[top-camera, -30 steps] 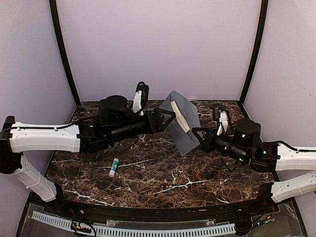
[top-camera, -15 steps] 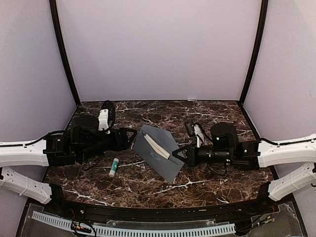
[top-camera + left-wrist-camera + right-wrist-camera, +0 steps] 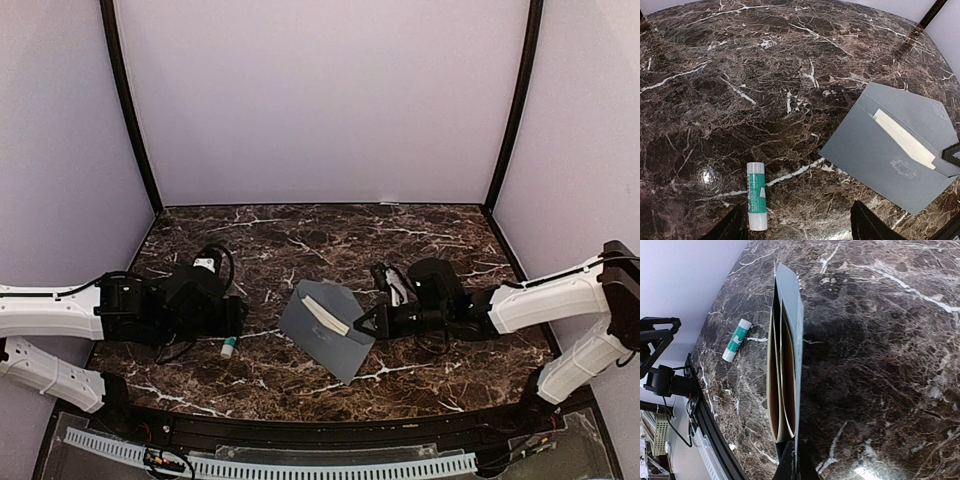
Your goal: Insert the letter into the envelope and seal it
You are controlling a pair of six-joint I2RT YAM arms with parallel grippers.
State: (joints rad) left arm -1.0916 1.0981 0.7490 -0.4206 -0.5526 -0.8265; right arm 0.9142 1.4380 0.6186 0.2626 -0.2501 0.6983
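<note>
Two white-and-black arms reach in low over the dark brown, white-veined marble bench (image 3: 420, 230), the left arm (image 3: 60, 310) from the left and the right arm (image 3: 540, 300) from the right. Between them sits the flat grey-blue rectangular paper envelope (image 3: 322, 330), near the middle of the bench and slightly toward the near edge, with its triangular flap open and pointing toward the far side and to the right. The letter (image 3: 328, 312), a cream-white sheet of paper, is tucked inside the pocket; only a narrow cream strip shows along the mouth.

The right jaws are closed on the right-hand edge of the envelope (image 3: 799, 335), pinching it thinly. From the right wrist the envelope appears edge-on, its pocket gaping a little with the letter (image 3: 782, 385) standing inside. Whether its far end rests on the bench cannot be told.

The left jaws stand open and hold nothing, their two dark tips well apart at the bottom of the left wrist view. A small white-and-green glue stick (image 3: 756, 195) lies on the bench just beside the left tip, well apart from the envelope (image 3: 880, 155) and the letter (image 3: 902, 139).
</note>
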